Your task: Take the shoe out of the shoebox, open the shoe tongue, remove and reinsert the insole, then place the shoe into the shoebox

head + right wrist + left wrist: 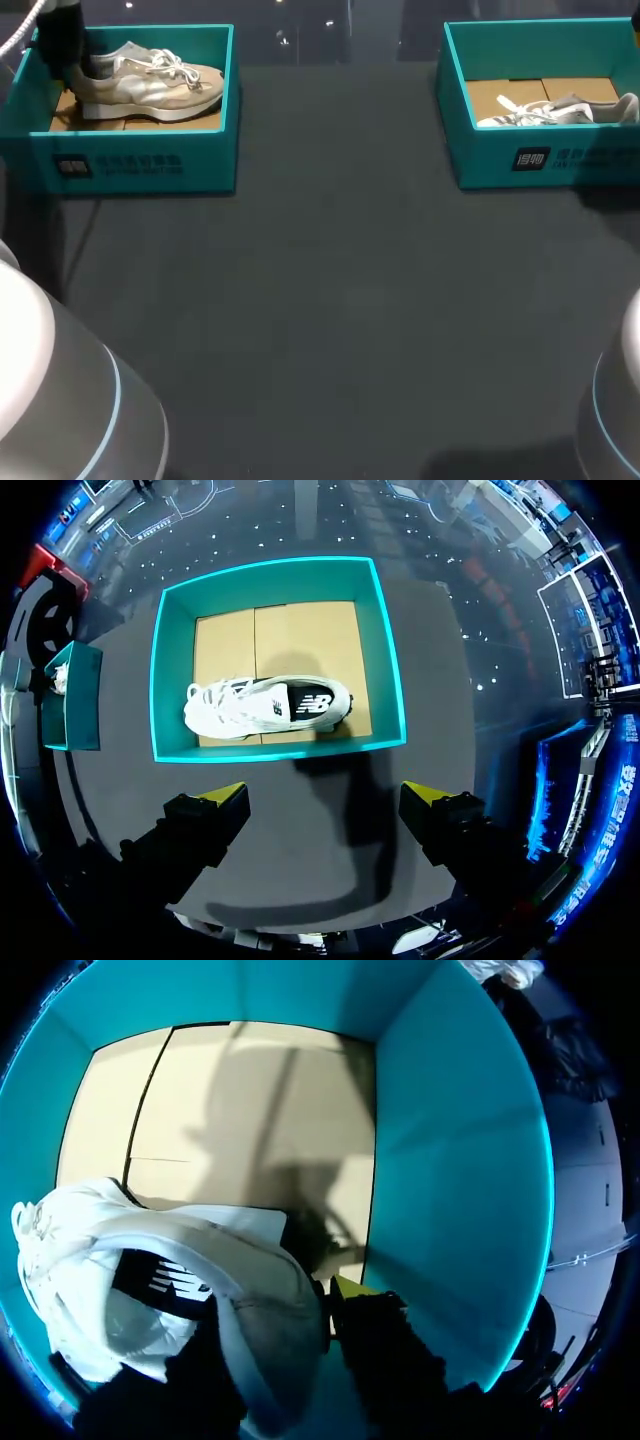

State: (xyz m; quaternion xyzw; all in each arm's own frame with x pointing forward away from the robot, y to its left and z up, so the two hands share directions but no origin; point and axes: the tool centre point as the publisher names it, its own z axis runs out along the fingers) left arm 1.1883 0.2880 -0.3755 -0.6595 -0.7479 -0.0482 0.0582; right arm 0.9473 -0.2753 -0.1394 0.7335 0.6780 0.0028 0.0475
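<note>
A beige-and-white shoe [150, 85] lies in the left teal shoebox [140, 160], toe pointing right. My left gripper [65, 50] is down inside this box at the shoe's heel. In the left wrist view the gripper [280, 1305] straddles the heel of the shoe [200, 1260]: one finger is inside the collar, the other outside against the box wall [450, 1160], and both press the heel wall. My right gripper [325, 800] hangs open over the bare table, short of the right shoebox [280, 750], which holds a white shoe [265, 705].
The right shoebox [530, 160] with its white shoe [560, 110] stands at the back right of the table. The dark tabletop [330, 300] stretches between and in front of the two boxes. Cardboard lines both box floors.
</note>
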